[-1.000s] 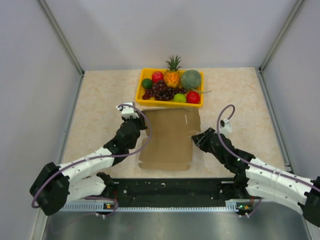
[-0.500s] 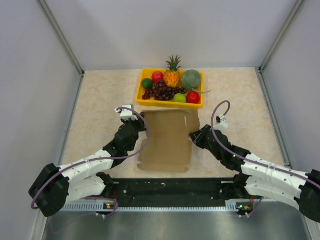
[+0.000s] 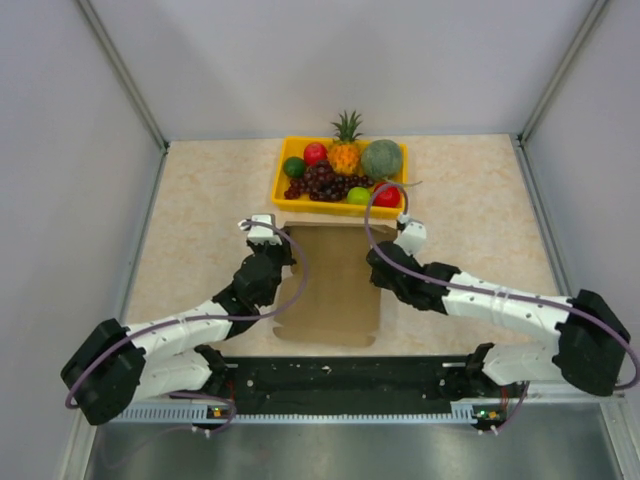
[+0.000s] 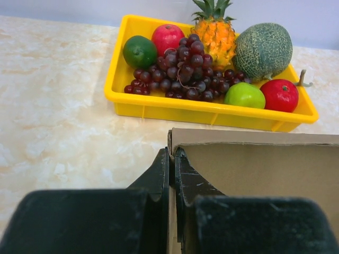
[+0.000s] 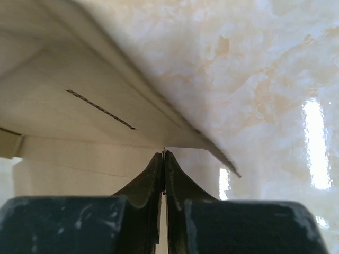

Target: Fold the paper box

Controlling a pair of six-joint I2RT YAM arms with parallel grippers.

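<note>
The paper box (image 3: 335, 290) is a brown cardboard blank lying in the middle of the table, in front of the fruit tray. My left gripper (image 3: 283, 250) is at its far left corner. In the left wrist view that gripper (image 4: 172, 151) is shut, with the thin edge of the paper box (image 4: 265, 164) between its fingers. My right gripper (image 3: 378, 262) is at the blank's right edge. In the right wrist view it (image 5: 163, 153) is shut at the edge of a raised flap of the paper box (image 5: 79, 106), which slants above the table.
A yellow tray (image 3: 283, 203) of fruit stands just behind the blank, seen close ahead as the tray (image 4: 159, 108) in the left wrist view. Grey walls close in the table on three sides. Both arms reach in from the near edge.
My right arm has swung left to the blank's right edge and its jaws have closed there. The right flap now stands raised. The left arm has hardly moved.
</note>
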